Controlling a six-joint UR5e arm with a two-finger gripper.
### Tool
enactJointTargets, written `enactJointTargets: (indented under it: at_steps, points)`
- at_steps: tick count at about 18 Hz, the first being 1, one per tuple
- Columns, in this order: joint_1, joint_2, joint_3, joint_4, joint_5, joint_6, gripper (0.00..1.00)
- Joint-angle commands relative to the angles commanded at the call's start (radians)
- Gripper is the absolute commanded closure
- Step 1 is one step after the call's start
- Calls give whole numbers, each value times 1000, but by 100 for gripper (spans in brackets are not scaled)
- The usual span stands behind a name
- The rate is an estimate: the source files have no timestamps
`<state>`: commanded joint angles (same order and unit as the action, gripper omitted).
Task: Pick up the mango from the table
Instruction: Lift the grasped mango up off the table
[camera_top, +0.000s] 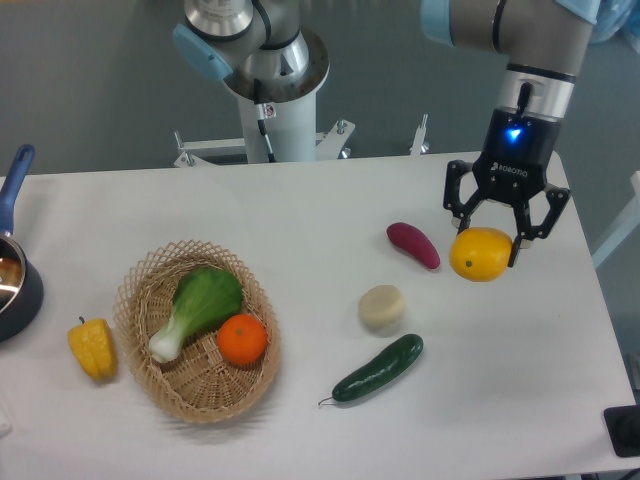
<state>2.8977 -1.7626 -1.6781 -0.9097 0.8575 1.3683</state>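
The mango (481, 254) is a glossy yellow-orange fruit that looks round from here and is held in the air over the right side of the white table (320, 210). My gripper (490, 242) hangs over it, pointing down at a slant. The jaws are spread wide, with one black finger (460, 212) at the mango's upper left and the other at its right side. The fingers hold the fruit by its sides. The mango is well clear of the table.
A purple sweet potato (413, 245) lies just left of the mango. A pale round item (381, 307) and a cucumber (378, 368) lie nearer the front. A wicker basket (150, 300) holds bok choy (200, 305) and an orange (242, 339). A yellow bell pepper (92, 348) and a pot (15, 285) are at the left.
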Motion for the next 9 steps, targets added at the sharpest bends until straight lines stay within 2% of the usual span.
enactJointTargets:
  at_steps: [9]
  points:
    - [-6,-2,2,0,0,-2,59]
